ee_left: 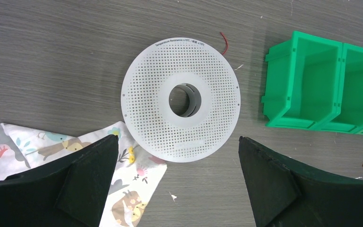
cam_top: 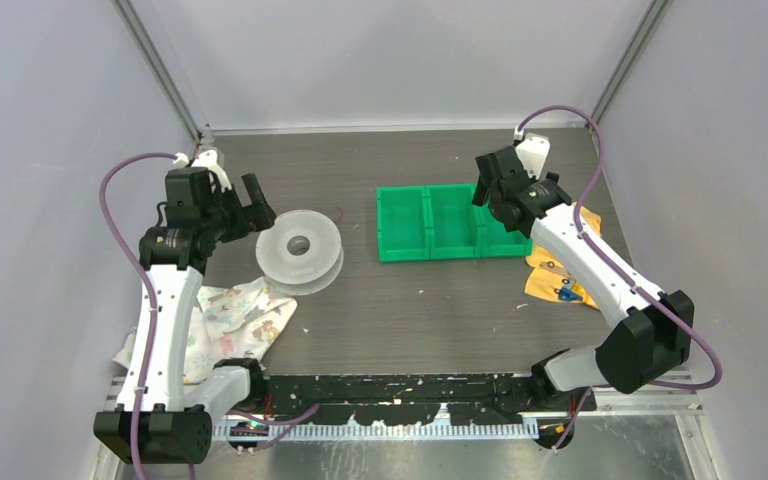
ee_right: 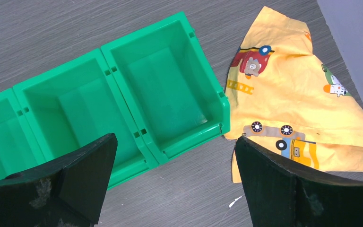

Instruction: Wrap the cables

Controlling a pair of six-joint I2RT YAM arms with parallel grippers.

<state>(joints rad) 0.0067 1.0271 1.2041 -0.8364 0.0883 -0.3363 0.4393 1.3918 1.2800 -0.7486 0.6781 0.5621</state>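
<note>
Of the cables, only a short thin red strand [ee_left: 224, 42] shows, lying on the table by the far rim of a white perforated spool [ee_left: 146, 94]; it also shows in the top view [cam_top: 340, 212]. The spool [cam_top: 300, 250] lies flat at the left-centre. My left gripper [cam_top: 258, 205] hovers above the spool's left side, open and empty, its jaws wide apart in the left wrist view [ee_left: 178, 139]. My right gripper [cam_top: 490, 185] hangs over the right end of the green bins, open and empty [ee_right: 176, 139].
A row of three green bins [cam_top: 450, 222] [ee_right: 160, 94] [ee_left: 312, 80] stands mid-table. A yellow printed cloth [cam_top: 560, 280] [ee_right: 288, 94] lies right of them. A white patterned cloth [cam_top: 230, 320] [ee_left: 123, 189] lies near the spool, at the front left.
</note>
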